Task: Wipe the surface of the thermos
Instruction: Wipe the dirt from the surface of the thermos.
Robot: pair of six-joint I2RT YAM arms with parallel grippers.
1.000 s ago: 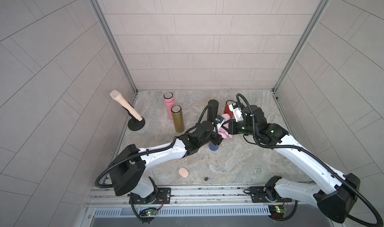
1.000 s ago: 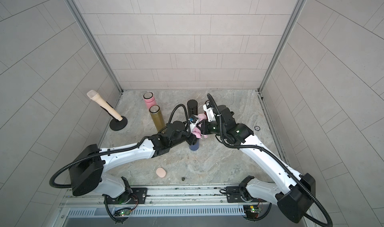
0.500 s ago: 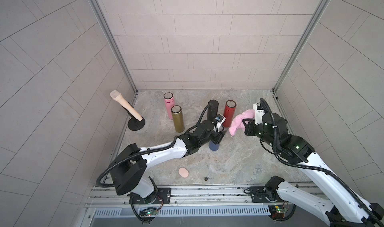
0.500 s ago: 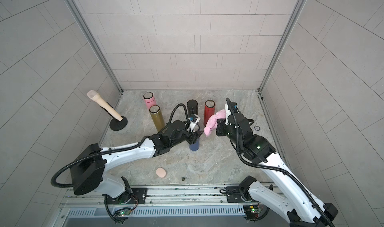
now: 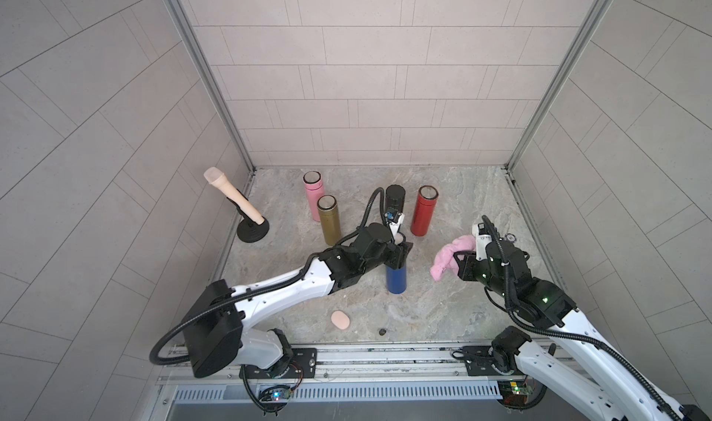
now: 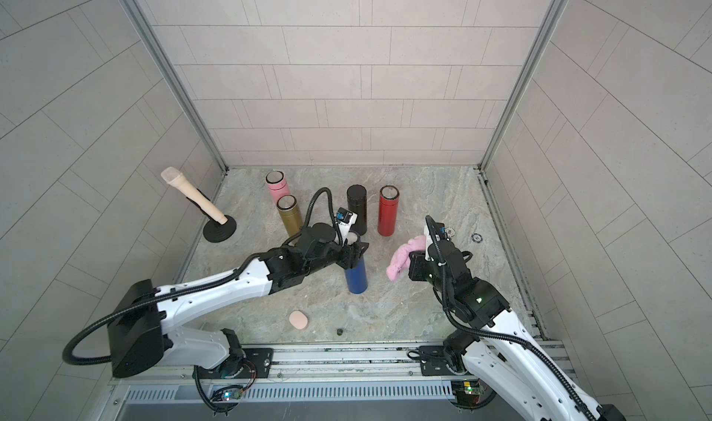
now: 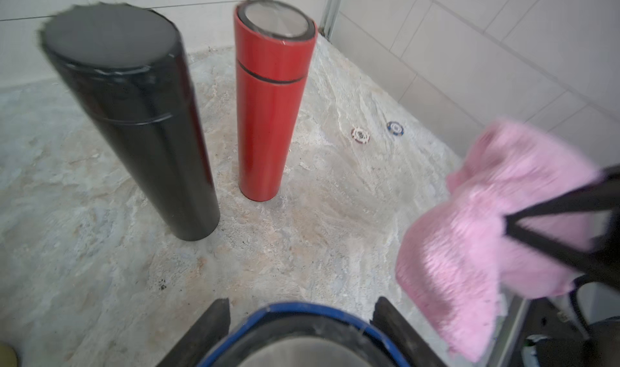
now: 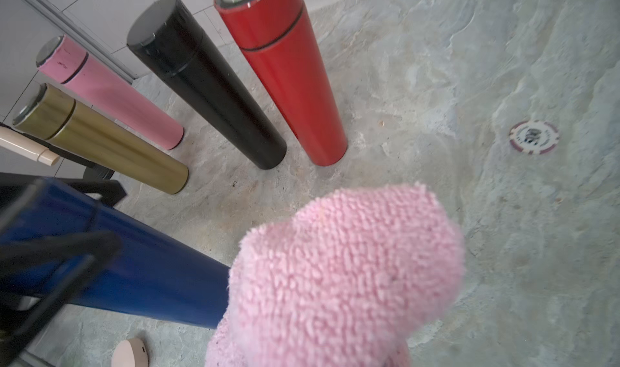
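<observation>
Near the middle of the marbled stone slab [image 5: 443, 315], which is walled on three sides by pale tiles [image 5: 366, 91], the blue thermos [image 5: 396, 280] stands upright. The left gripper [image 5: 400, 251] clasps its top, fingers pressed to either side of the rim. Toward the right edge, the right gripper [image 5: 460, 260] is pinched tight on a pink cloth [image 5: 447, 254], close to the thermos but not touching it. A red flask [image 5: 423, 215] and a black flask [image 5: 395, 199] stand behind, toward the back edge.

Left end effector [image 7: 300, 313] clamped closed
</observation>
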